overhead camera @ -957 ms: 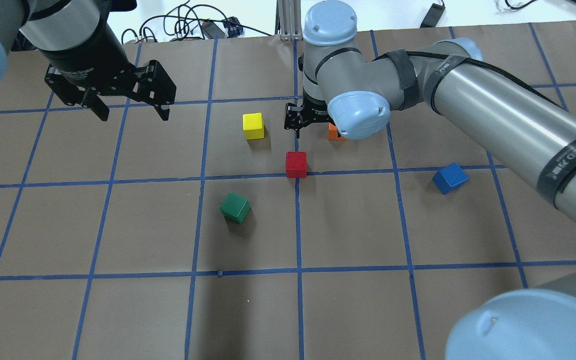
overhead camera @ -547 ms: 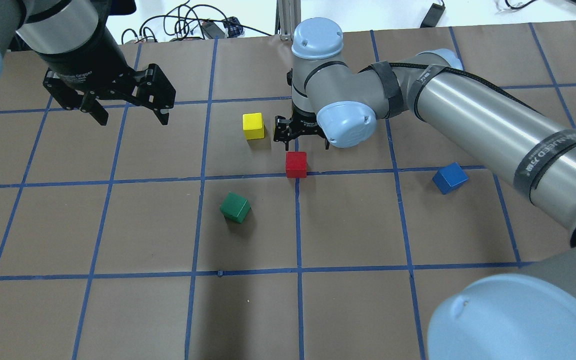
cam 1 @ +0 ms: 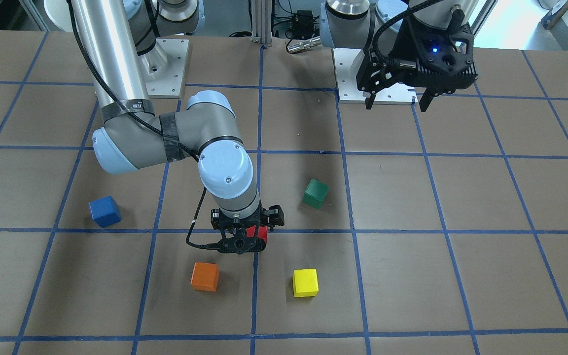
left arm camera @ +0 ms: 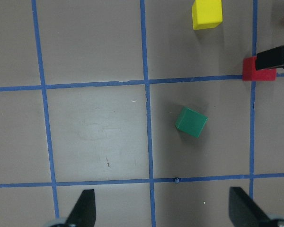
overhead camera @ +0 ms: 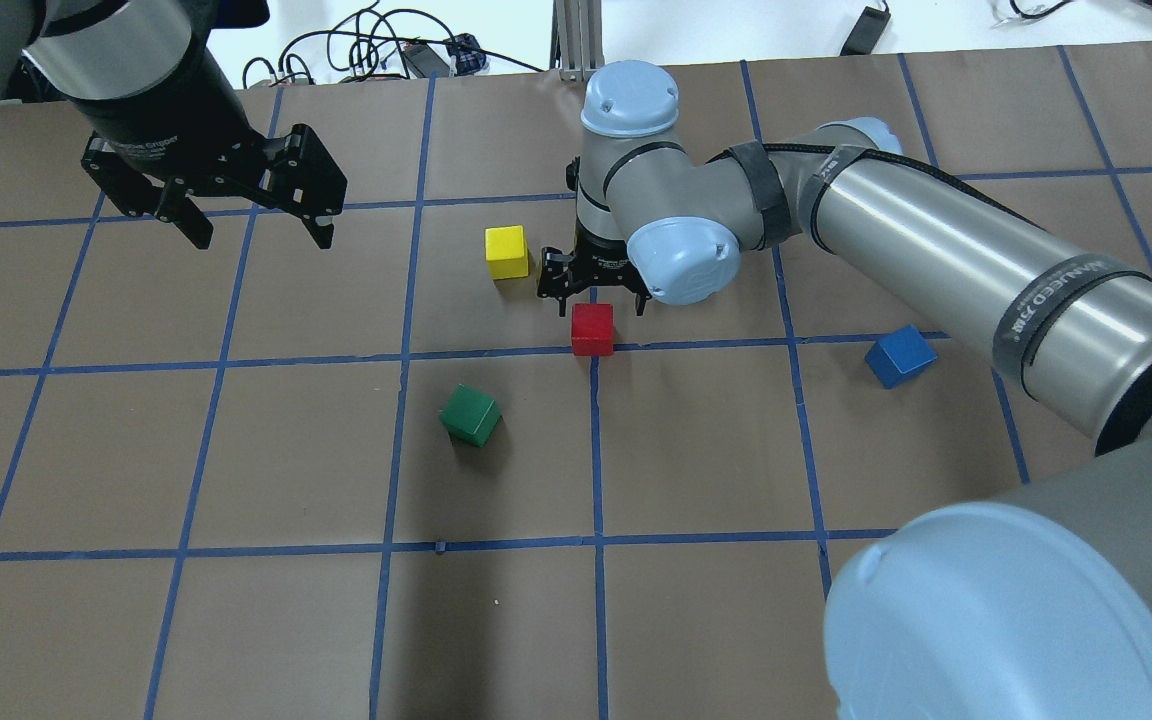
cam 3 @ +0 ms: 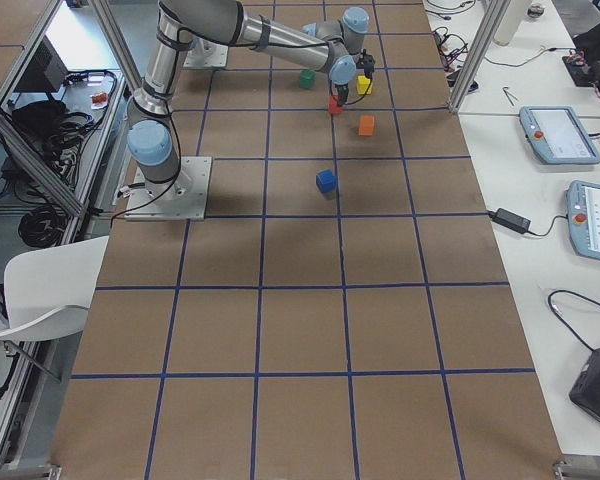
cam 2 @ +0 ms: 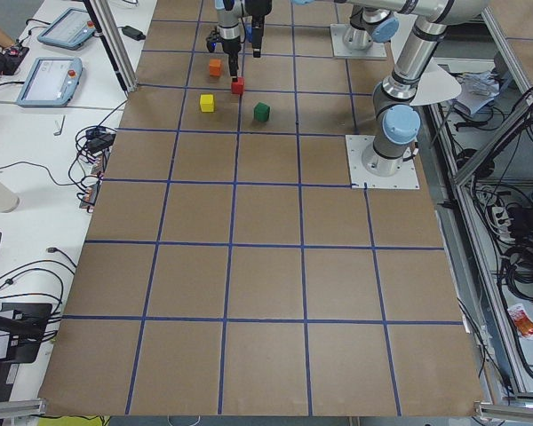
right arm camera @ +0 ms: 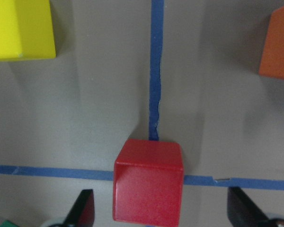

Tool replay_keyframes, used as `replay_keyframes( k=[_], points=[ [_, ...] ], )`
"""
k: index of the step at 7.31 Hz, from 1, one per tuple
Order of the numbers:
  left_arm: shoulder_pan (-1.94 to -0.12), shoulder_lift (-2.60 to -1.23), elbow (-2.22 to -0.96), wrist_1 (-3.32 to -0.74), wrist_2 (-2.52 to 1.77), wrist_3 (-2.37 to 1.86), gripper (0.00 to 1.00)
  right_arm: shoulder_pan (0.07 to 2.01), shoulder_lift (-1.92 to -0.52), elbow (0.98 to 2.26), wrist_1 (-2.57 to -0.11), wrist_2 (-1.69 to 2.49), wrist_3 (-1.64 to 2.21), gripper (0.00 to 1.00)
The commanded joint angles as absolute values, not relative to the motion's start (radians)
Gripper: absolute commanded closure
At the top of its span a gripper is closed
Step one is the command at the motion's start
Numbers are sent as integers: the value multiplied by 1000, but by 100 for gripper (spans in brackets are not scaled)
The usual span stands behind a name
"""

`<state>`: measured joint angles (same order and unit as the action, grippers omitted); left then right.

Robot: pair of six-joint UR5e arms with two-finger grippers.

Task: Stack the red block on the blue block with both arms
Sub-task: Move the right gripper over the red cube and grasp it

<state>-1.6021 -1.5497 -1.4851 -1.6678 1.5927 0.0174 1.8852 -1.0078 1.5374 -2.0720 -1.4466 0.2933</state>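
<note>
From the front, the spread right gripper (overhead camera: 593,297) is hiding most of the red block (cam 1: 263,234), maybe not touching; the left gripper (overhead camera: 264,238) is gaping too.

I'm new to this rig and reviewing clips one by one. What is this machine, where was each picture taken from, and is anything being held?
Two silver-grey jointed robot arms, left and right, work at a brown table gridded with blue tape. One camera looks down from behind the robot, one faces it, two sit at the table's ends, and one rides on each wrist. Five small cubes lie apart: red block, blue block, green cube, yellow cube, orange cube. The right arm's end effector is open over the red block, not yet gripping it. The left arm's end effector hangs open, away from the cubes. Nothing is held.
</note>
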Motion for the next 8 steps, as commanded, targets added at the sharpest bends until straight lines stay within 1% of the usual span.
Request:
replay_keyframes(
  k=[1,3,4,5,6,7,8],
  points=[
    [-1598,-1542,-1492,-1666,1594,90,0,1885,-988,1539,-2091,-1440,295,0],
    [-1594,-1539,-1499,-1663,1591,97,0,1885,-976,1539,-2094,-1440,299,0],
    [-1594,-1539,-1500,-1661,1591,95,0,1885,-977,1539,-2092,-1433,301,45],
    [-1594,-1539,-1500,-1651,1586,91,0,1885,-977,1539,-2094,-1405,302,76],
    [-1592,-1539,-1500,-1646,1586,91,0,1885,-977,1537,-2094,-1405,302,97],
    [-1592,-1540,-1500,-1629,1586,89,0,1885,-980,1537,-2092,-1405,302,100],
    [-1592,-1542,-1502,-1615,1586,90,0,1885,-986,1529,-2091,-1407,304,100]
  ],
)
